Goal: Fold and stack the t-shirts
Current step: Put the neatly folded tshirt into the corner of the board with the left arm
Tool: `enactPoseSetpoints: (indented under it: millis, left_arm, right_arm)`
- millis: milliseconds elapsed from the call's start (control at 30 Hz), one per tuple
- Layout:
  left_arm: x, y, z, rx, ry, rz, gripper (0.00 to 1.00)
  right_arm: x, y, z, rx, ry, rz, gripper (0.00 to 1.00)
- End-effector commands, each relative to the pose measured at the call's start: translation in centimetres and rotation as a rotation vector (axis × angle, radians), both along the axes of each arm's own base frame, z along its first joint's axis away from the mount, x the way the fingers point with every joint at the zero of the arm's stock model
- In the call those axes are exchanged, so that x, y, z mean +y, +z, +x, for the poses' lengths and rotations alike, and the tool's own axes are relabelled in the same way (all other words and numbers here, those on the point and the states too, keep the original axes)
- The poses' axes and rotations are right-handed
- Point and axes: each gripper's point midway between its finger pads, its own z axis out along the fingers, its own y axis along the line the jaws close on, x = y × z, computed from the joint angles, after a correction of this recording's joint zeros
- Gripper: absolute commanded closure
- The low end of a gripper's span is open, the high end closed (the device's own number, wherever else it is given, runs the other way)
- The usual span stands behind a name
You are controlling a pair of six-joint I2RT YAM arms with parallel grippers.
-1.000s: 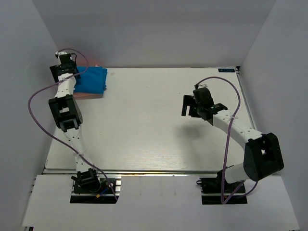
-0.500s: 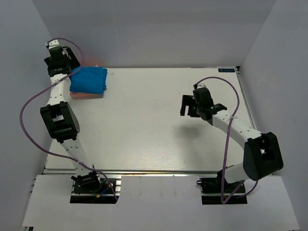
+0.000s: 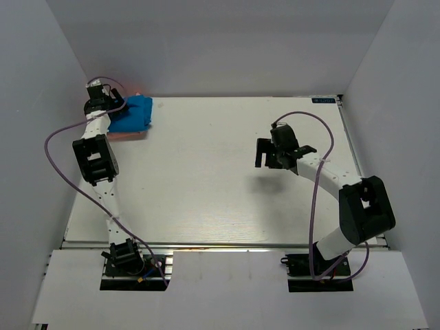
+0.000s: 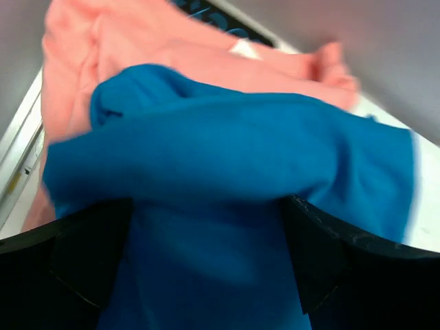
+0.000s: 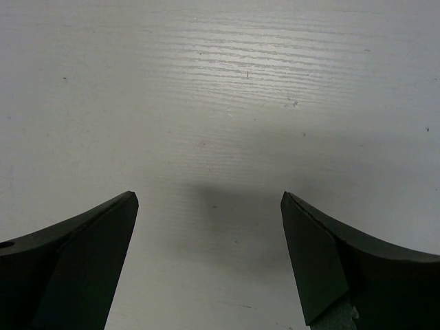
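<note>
Where the worktop [image 3: 206, 185] meets its far left corner, the two t-shirts lie stacked. The blue t-shirt [image 3: 139, 115] is on top and the pink t-shirt [image 4: 103, 48] is under it. From above, a thin strip of pink shows along the near edge of the blue cloth. The blue one is rumpled rather than flat, with a thick fold bulging across it.

The left gripper [image 3: 115, 104] sits right at that stack, over the left edge of the blue t-shirt. In its own wrist view its two fingers [image 4: 89, 261] stand wide apart, and blue cloth fills the whole gap between them. The pink cloth lies beyond the blue, further from the fingers. The view is blurred, and I cannot tell whether the fingers touch the blue cloth or only hang close over it. They are not pinched on it.

The right gripper [image 5: 208, 196] is well apart from both shirts, out over the right half of the worktop. Its fingers are spread wide too. Only bare white worktop and the gripper's own shadow show between them.
</note>
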Motion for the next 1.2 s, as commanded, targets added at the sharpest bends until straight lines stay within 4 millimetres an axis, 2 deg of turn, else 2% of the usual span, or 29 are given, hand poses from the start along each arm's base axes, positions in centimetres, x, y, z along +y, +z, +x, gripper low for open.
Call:
enactPoseSetpoints:
  millis: [0, 67, 100, 133, 167, 200, 267, 300, 467, 500, 567, 600, 633, 767, 833, 900, 933, 967, 1000, 1033, 1067, 1100, 1133, 1167]
  left_arm:
    - [3.4, 2.4, 0.2, -0.056, 0.150, -0.056, 0.00]
    - [5.0, 0.8, -0.6, -0.021, 0.203, -0.082, 0.00]
    - [5.9, -0.7, -1.3, 0.005, 0.247, -0.107, 0.00]
    - [6.2, -1.1, -1.6, 0.012, 0.246, -0.117, 0.00]
    - [6.3, -2.4, -2.0, 0.035, 0.243, -0.133, 0.00]
    - [6.8, -2.8, -2.4, 0.042, 0.244, -0.144, 0.00]
    - [6.2, -3.2, -2.8, 0.048, 0.225, -0.161, 0.00]
    - [6.8, -2.7, -2.8, 0.027, 0.240, -0.165, 0.00]
    - [6.2, -0.7, -2.3, -0.006, 0.219, -0.193, 0.00]
    - [6.0, -0.9, -2.5, 0.005, 0.211, -0.203, 0.00]
    - [6.1, 1.6, -2.2, -0.036, 0.207, -0.191, 0.00]
    - [6.0, 3.5, -2.3, -0.062, 0.204, -0.183, 0.00]
    - [6.0, 4.4, -2.4, -0.080, 0.202, -0.178, 0.00]
    - [3.9, 5.6, -2.3, -0.131, 0.143, -0.269, 0.00]
    - [3.5, 5.0, -2.4, -0.119, 0.129, -0.284, 0.00]
    - [3.1, 6.2, -2.5, -0.150, 0.114, -0.292, 0.00]
    - [2.8, 5.1, -3.2, -0.135, 0.117, -0.298, 0.00]
    - [2.9, 5.9, -3.1, -0.171, 0.099, -0.266, 0.00]
    - [2.0, 8.9, -3.3, -0.227, 0.075, -0.230, 0.00]
    - [1.9, 7.6, -4.7, -0.204, 0.094, -0.218, 0.00]
    - [1.8, 9.5, -4.6, -0.274, 0.082, -0.157, 0.00]
    - [1.7, 10.5, -5.3, -0.309, 0.086, -0.141, 0.00]
    - [1.2, 11.4, -7.1, -0.324, 0.092, -0.131, 0.00]
    - [1.4, 12.0, -7.8, -0.340, 0.111, -0.116, 0.00]
  right_arm:
    - [0.9, 1.1, 1.5, -0.033, 0.021, 0.020, 0.10]
    - [0.9, 0.7, 1.6, -0.018, 0.016, 0.012, 0.10]
    - [0.9, 0.7, 1.6, -0.016, 0.015, 0.016, 0.10]
    - [1.1, 0.6, 1.6, -0.013, 0.023, 0.015, 0.10]
    - [1.2, 0.5, 1.6, -0.008, 0.024, 0.018, 0.10]
    - [1.2, 0.5, 1.6, -0.005, 0.023, 0.018, 0.10]
    - [1.4, 0.6, 1.7, -0.008, 0.026, 0.023, 0.10]
    - [1.3, 0.5, 1.7, -0.004, 0.028, 0.019, 0.10]
    - [1.5, 0.5, 1.6, -0.001, 0.033, 0.027, 0.10]
    - [1.5, 0.9, 1.6, -0.006, 0.034, 0.035, 0.10]
    - [1.6, 1.3, 1.5, -0.019, 0.040, 0.038, 0.10]
    - [1.7, 1.6, 1.5, -0.027, 0.043, 0.043, 0.10]
    - [1.6, 1.6, 1.4, -0.027, 0.044, 0.042, 0.10]
    - [1.8, 3.1, 1.3, -0.061, 0.059, 0.064, 0.10]
    - [1.9, 3.8, 1.1, -0.085, 0.067, 0.074, 0.10]
    - [1.8, 4.1, 1.0, -0.100, 0.072, 0.081, 0.10]
    - [2.1, 4.6, 0.6, -0.113, 0.091, 0.101, 0.10]
    - [2.0, 4.5, 0.4, -0.119, 0.097, 0.106, 0.10]
    - [2.1, 4.8, 0.3, -0.130, 0.105, 0.114, 0.10]
    - [2.5, 4.5, 0.0, -0.134, 0.123, 0.129, 0.10]
    - [2.5, 4.7, -0.1, -0.136, 0.125, 0.136, 0.10]
    - [2.4, 4.7, -0.2, -0.138, 0.127, 0.132, 0.10]
    - [2.4, 4.4, -0.4, -0.132, 0.127, 0.132, 0.10]
    - [2.8, 4.4, -0.8, -0.123, 0.152, 0.150, 0.10]
